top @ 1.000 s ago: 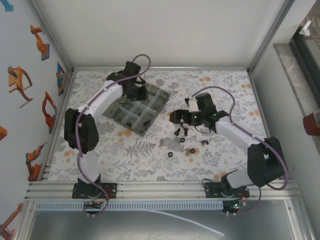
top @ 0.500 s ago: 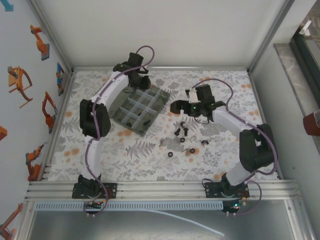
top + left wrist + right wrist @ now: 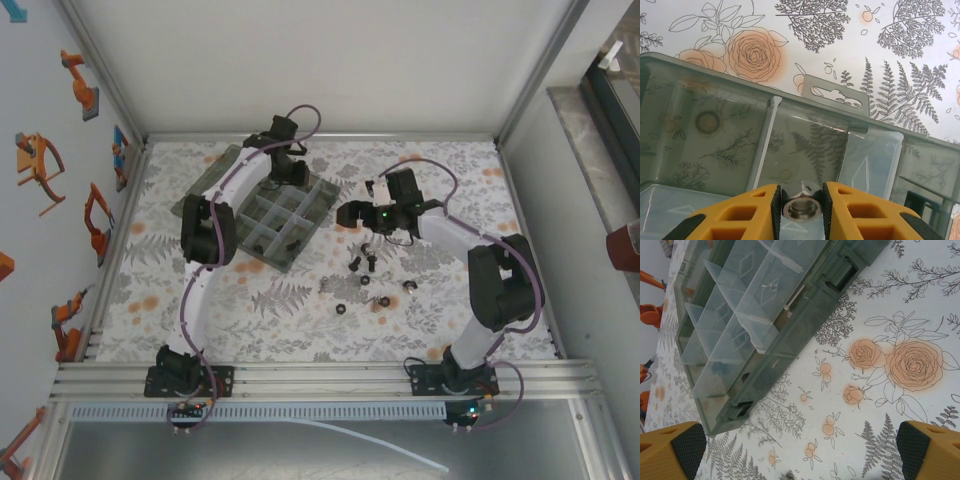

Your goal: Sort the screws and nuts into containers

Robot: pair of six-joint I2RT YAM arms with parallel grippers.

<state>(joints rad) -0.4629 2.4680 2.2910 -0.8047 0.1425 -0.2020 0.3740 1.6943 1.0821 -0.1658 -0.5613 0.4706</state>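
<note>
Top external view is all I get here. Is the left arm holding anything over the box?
Observer: Yes. The left wrist view shows a nut pinched between the left jaws, above the box.
Operator: And the right jaws, open or shut?
Observer: Wide open with nothing between them in the right wrist view. Below them is patterned tablecloth, beside the box.
</note>
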